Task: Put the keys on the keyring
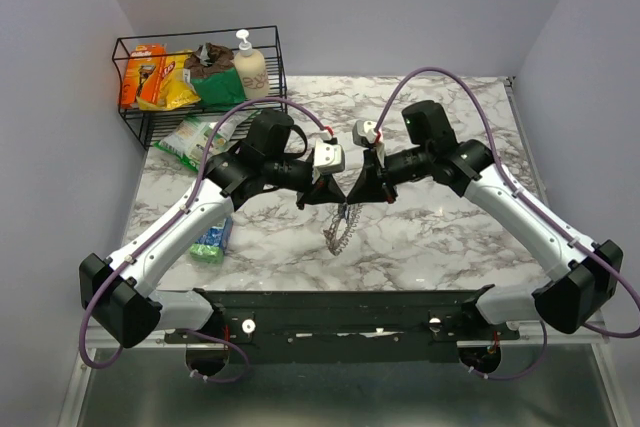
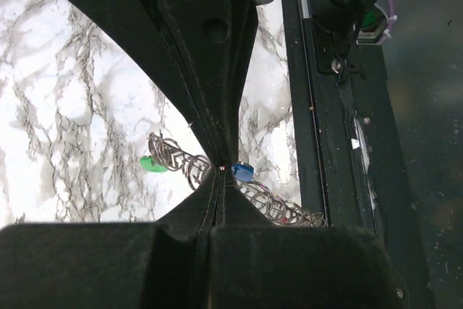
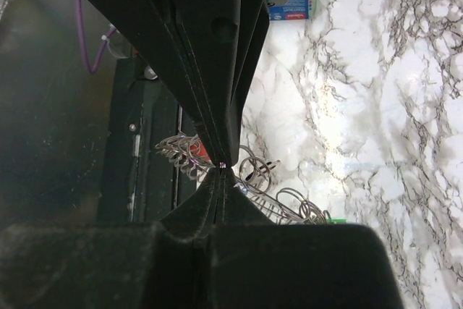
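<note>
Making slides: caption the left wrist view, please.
Left gripper pinched shut on the keyring, a green key and a blue key either side.

No print on the packages [image 1: 150, 77] in the wire basket [image 1: 130, 117] is legible.

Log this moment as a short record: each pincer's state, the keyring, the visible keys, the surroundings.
left pincer: shut, tips pinched on the keyring
right pincer: shut, apparently pinched on the same ring
keyring position: between the two pincers, over the middle of the marble table; lifted
keys seen: green-headed key and blue-headed key, both right at the ring; threaded or not, cannot tell
background: wire basket with packets and a bottle, far left corner
</note>
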`<state>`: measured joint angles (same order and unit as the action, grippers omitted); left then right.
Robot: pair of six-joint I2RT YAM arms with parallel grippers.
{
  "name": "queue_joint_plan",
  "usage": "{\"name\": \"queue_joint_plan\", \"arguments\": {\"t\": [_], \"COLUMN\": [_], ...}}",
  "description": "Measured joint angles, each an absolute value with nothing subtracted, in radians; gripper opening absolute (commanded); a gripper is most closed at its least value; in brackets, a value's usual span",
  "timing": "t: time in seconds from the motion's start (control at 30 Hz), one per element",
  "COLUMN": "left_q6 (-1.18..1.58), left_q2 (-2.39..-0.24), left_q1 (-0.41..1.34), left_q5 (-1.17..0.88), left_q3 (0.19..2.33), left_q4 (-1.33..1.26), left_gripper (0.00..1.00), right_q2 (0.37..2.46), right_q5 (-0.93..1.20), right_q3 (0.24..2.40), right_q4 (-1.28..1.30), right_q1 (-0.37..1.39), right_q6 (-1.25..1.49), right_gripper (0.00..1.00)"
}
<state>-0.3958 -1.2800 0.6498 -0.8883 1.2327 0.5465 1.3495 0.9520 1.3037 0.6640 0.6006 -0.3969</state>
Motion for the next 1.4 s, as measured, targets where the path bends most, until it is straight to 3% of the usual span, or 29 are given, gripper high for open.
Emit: {"name": "queue_joint_plan", "arguments": {"t": [0.23, 0.37, 0.57, 0.83, 1.2, 1.4], "left_q6": [-0.389, -0.348, -0.239, -0.03, 0.241, 0.365], "left_q2": [-1.275, -1.249, -1.147, -1.023, -1.019, -1.044], "left_q1": [0.65, 0.65, 0.65, 0.65, 0.65, 0.65], "left_q5": [-0.892, -0.889, -0.877, -0.868, -0.857, -0.839], "left_q3": [1.209, 1.119, 0.945, 0.722, 0.573, 0.509], "left_q4": [0.508, 0.431, 0.215, -0.254, -0.787, -1.065], "left_gripper": [0.0, 0.0, 0.0, 0.0, 0.0, 0.0], "right_q2": [1.316, 1.283, 1.201, 1.118, 0.963, 0.924], "right_q5": [0.921, 0.885, 0.819, 0.77, 0.722, 0.803], "right_q3": [1.264, 1.252, 1.203, 1.124, 1.001, 0.967], "right_q4": [0.612, 0.552, 0.439, 0.331, 0.178, 0.115], "right_q1": [0.601, 0.601, 0.601, 0.6, 0.587, 0.587], "right_q6": [-0.356, -0.315, -0.236, -0.168, -0.109, -0.105], "right_gripper": [0.23, 0.41, 0.57, 0.59, 0.59, 0.57]}}
